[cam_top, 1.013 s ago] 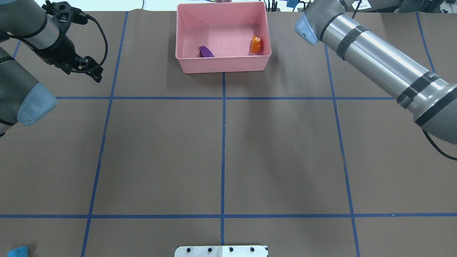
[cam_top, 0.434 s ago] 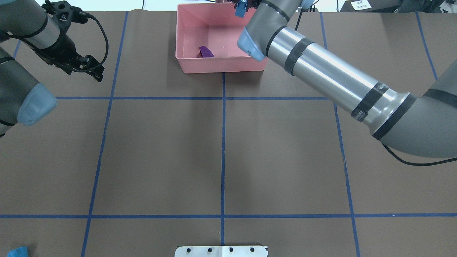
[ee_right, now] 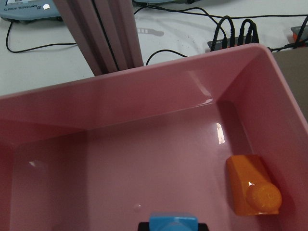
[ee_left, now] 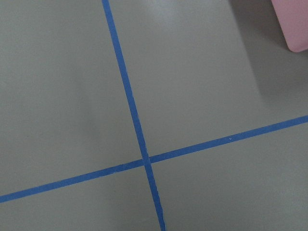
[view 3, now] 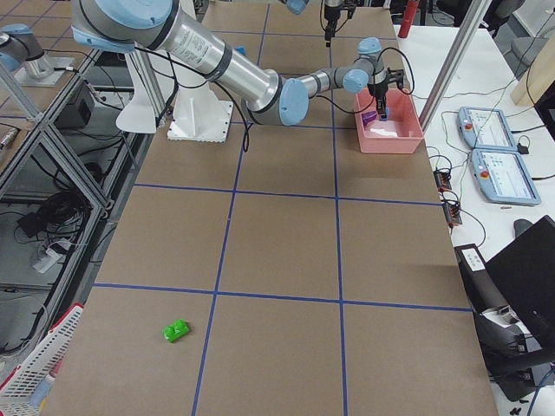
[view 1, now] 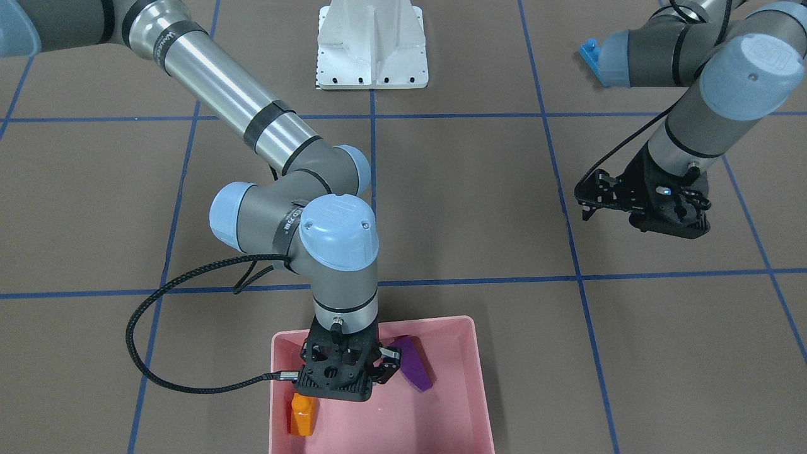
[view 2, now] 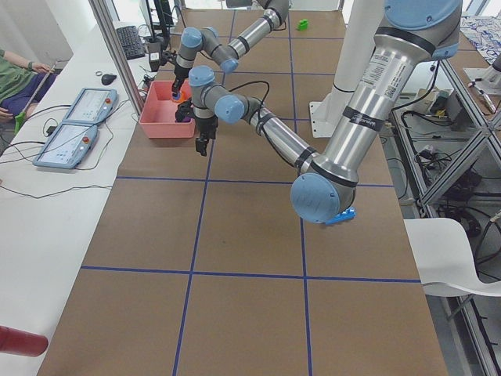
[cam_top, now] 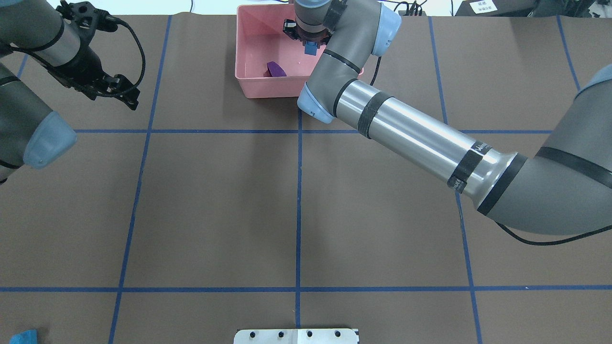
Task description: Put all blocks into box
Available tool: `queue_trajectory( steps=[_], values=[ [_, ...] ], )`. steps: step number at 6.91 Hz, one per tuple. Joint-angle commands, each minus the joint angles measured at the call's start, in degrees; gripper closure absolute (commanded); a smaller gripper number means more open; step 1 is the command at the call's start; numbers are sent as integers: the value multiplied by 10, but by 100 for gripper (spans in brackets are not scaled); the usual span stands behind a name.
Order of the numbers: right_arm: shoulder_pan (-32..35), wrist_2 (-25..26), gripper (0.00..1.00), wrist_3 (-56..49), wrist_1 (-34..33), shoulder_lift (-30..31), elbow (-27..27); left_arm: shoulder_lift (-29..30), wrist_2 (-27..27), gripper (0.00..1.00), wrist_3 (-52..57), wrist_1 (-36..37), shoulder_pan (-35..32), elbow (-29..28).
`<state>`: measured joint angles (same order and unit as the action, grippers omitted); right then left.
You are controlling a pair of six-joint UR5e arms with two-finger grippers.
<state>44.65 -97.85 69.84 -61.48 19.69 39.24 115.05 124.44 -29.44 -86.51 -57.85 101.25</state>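
**Right pincer holds a blue cube over the pink box**

The box [cam_top: 296, 88] sits at the tabletop's [cam_top: 215, 200] far edge from the robot, about midway along it. The right pincer [cam_top: 310, 46] hangs over the inside of the box, pointing down, its fingers clamped on the small blue cube [ee_right: 173, 224]. The cube is above the box floor, not touching it.

Two blocks already lie in the box. The orange block [ee_right: 252, 192] rests on the floor near the wall on the robot's right, lying on its side. The purple wedge [cam_top: 276, 69] lies against the wall nearest the robot, toward the box's left corner. The two are well apart.

Two blocks are outside the box. The long blue block [cam_top: 23, 337] lies on the robot's left, at the robot's edge. The green block [view 3: 176, 330] lies toward the tabletop's right end, well apart from the box.

The left pincer [cam_top: 130, 99] hangs above the tabletop to the left of the box, apart from it. It carries nothing that shows, and whether its fingers are spread or together cannot be told. Its wrist view shows crossing blue tape lines [ee_left: 144, 159] and one corner of the box.
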Motion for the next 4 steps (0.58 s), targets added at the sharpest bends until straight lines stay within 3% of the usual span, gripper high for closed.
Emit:
queue_trajectory(
  steps=[1, 2, 4],
  values=[
    [-10, 10, 14, 10, 1, 0, -7, 0, 0, 0, 1, -1, 0, -1],
    [-11, 9, 2, 10, 2, 0, -7, 0, 0, 0, 1, -2, 0, -3],
    [-6, 4, 1, 3, 0, -2, 0, -2, 0, 0, 1, -1, -1, 3]
  ],
)
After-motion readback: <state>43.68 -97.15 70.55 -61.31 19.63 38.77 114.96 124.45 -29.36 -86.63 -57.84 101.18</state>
